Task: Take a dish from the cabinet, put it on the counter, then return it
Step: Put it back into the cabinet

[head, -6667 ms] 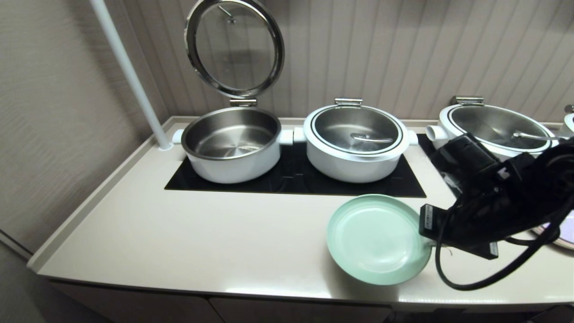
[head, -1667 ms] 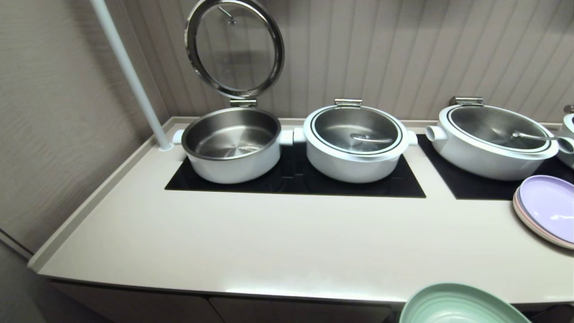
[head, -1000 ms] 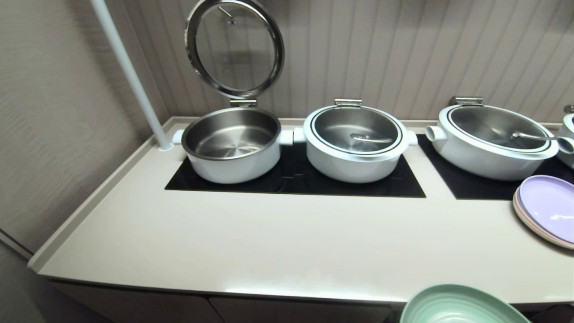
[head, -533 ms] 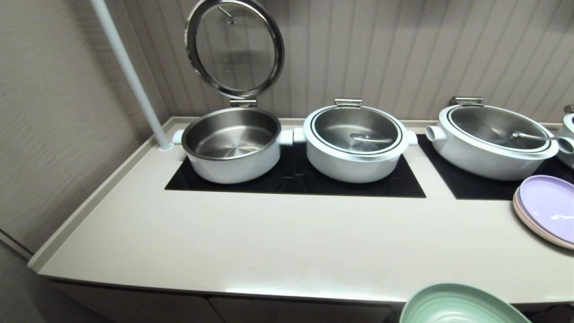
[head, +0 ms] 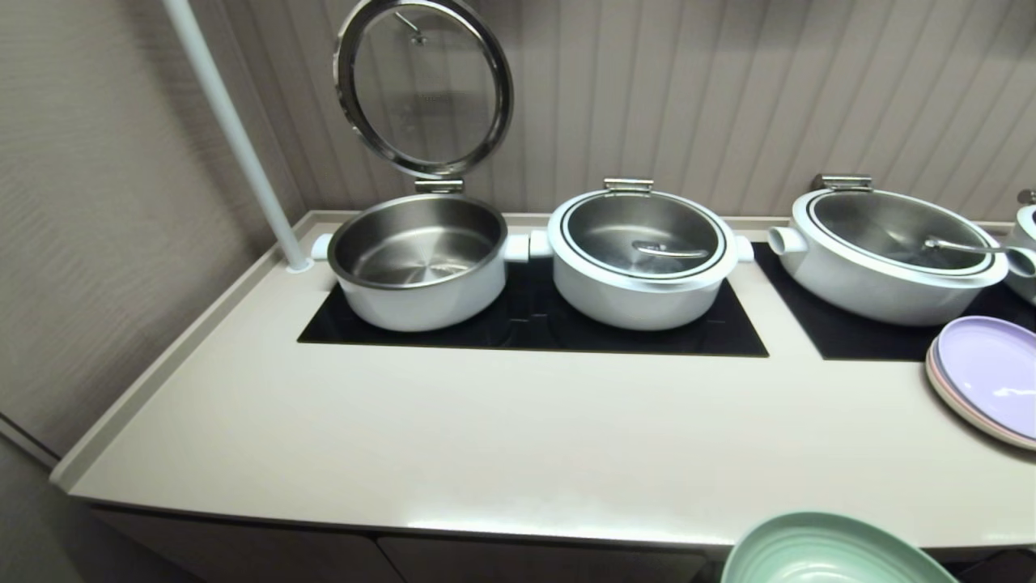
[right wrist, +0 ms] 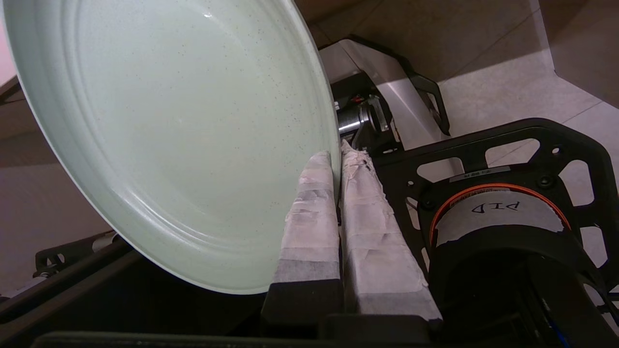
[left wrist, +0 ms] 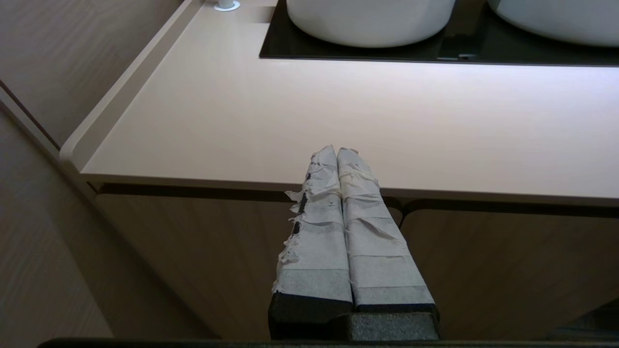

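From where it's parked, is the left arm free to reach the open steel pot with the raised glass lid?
Probably yes. The left tool, shut and empty, hovers at the cream counter edge, and bare countertop lies between it and the open steel pot.

Smooth, faintly glossy cream bench (head: 453, 437) with inset glossy black glass panel (head: 526, 328); brushed-metal pot (head: 417, 259) under a glass lid (head: 423, 85). Matt speckled mint dish (right wrist: 179, 130). Rough, frayed white tape wraps the right gripper (right wrist: 337, 157).

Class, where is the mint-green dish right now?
The dish sits at the head view's bottom right, off the counter, its rim clamped in the right gripper.
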### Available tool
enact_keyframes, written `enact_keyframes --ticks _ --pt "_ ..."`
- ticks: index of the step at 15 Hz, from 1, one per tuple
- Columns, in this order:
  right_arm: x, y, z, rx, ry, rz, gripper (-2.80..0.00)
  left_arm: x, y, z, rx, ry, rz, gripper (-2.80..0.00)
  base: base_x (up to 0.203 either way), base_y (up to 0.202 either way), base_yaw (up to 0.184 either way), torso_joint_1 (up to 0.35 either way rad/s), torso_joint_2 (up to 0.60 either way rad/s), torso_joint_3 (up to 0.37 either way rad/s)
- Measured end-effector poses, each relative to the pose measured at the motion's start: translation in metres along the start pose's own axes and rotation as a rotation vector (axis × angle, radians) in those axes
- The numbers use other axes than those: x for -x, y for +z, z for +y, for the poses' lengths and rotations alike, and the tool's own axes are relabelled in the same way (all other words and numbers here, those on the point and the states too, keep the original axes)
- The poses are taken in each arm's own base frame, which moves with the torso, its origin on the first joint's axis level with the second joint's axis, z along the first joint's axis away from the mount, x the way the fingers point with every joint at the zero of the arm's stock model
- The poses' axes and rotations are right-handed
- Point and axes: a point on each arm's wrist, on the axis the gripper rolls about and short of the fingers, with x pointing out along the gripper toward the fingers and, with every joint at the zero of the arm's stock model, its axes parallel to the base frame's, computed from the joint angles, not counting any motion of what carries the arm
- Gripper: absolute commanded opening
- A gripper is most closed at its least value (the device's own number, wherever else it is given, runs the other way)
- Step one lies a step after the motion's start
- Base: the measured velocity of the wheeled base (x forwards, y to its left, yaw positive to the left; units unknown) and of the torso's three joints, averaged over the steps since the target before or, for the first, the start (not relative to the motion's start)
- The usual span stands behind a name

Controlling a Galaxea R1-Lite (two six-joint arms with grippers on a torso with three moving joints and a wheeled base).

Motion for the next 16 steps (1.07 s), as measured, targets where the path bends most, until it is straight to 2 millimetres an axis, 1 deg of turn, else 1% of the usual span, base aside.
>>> enact_keyframes --ticks 16 --pt "0.0000 0.0000 0.0000 0.000 0.001 0.000 -2.80 0.0000 0.0000 0.0000 0.000 0.000 0.000 -2.80 0.000 0.000 0.000 0.000 0.00 0.000"
